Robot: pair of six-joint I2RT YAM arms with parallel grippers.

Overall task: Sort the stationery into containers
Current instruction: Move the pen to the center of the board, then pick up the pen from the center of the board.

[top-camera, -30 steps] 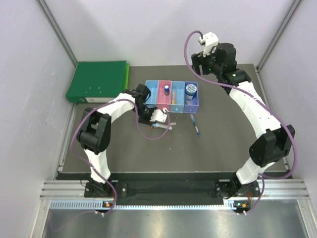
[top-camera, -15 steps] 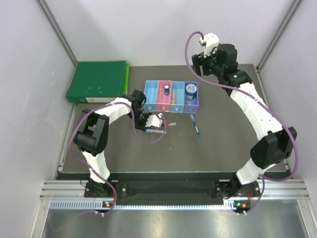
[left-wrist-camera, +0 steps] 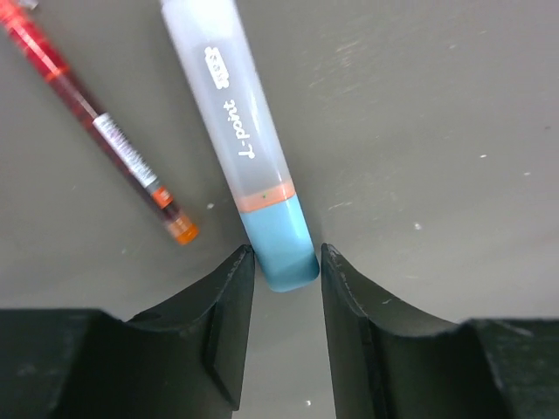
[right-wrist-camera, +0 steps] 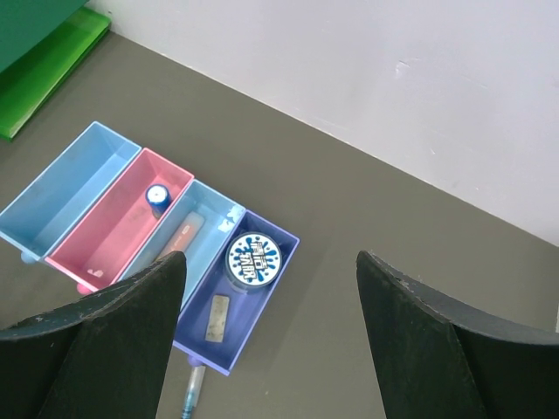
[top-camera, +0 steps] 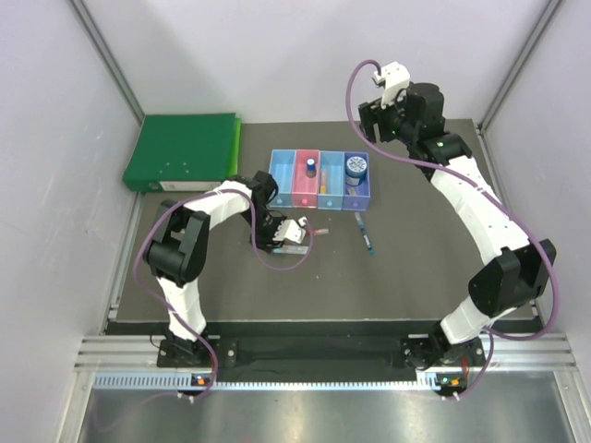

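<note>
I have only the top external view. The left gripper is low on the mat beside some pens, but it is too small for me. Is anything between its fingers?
Observer: Yes. In the left wrist view, the blue cap of a pale highlighter lies between the fingers of the left gripper. Whether they press it, I cannot tell.
Operator: Is another pen in the way?
Observer: No. A thin red pen lies beside the highlighter, outside the fingers.
Operator: What is in the purple bin besides the round reel?
Observer: The right wrist view shows a small pale block lying near it.
</note>
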